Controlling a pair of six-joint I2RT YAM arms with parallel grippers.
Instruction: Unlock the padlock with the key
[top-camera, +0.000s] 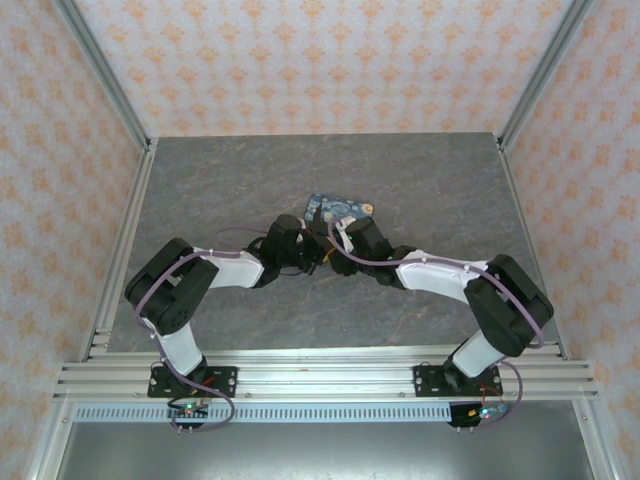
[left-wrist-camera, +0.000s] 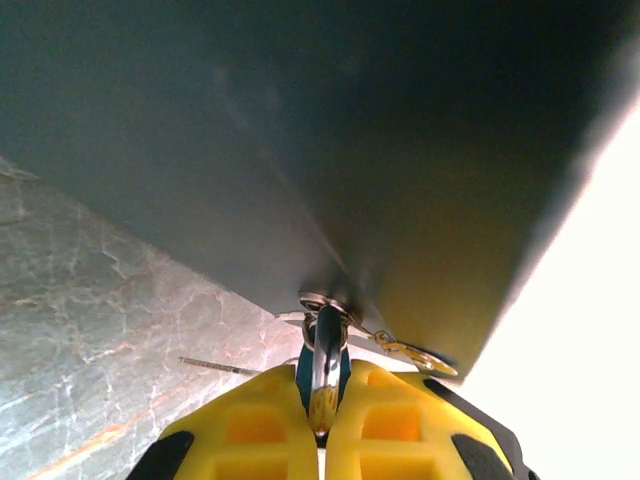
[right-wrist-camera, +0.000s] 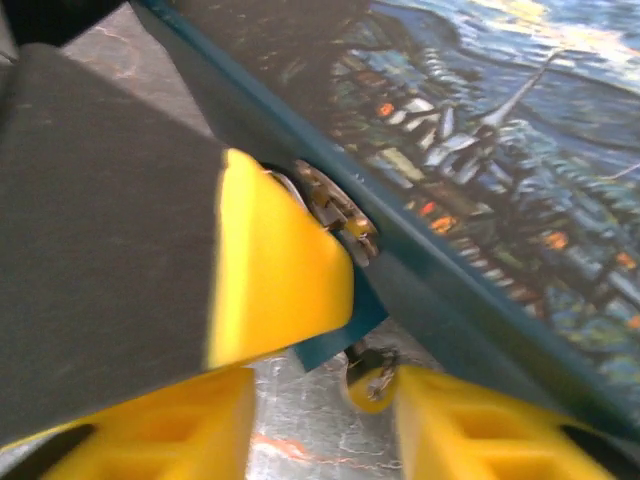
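In the left wrist view my left gripper (left-wrist-camera: 323, 385) is shut on the padlock (left-wrist-camera: 325, 355). Its dark blue body sits between the yellow fingers (left-wrist-camera: 250, 425), and its shiny shackle runs up to the hasp (left-wrist-camera: 322, 302) on the box's teal side. In the right wrist view the padlock (right-wrist-camera: 345, 325) juts from under the left arm's yellow finger (right-wrist-camera: 275, 270). The key (right-wrist-camera: 368, 380), with a yellow head, hangs just below it, against the inner face of my right finger (right-wrist-camera: 470, 430). My right gripper (right-wrist-camera: 320, 405) is open, its jaws set wide either side of the key. From above, both grippers (top-camera: 305, 258) (top-camera: 340, 252) meet in front of the box.
The blue-and-yellow swirl-print box (top-camera: 338, 208) lies mid-table, just beyond the grippers; its printed face (right-wrist-camera: 500, 130) looms close in the right wrist view. A gold-coloured chain piece (left-wrist-camera: 415, 353) hangs beside the hasp. Grey marbled tabletop (top-camera: 220, 190) stretches to both sides, bounded by metal rails and patterned walls.
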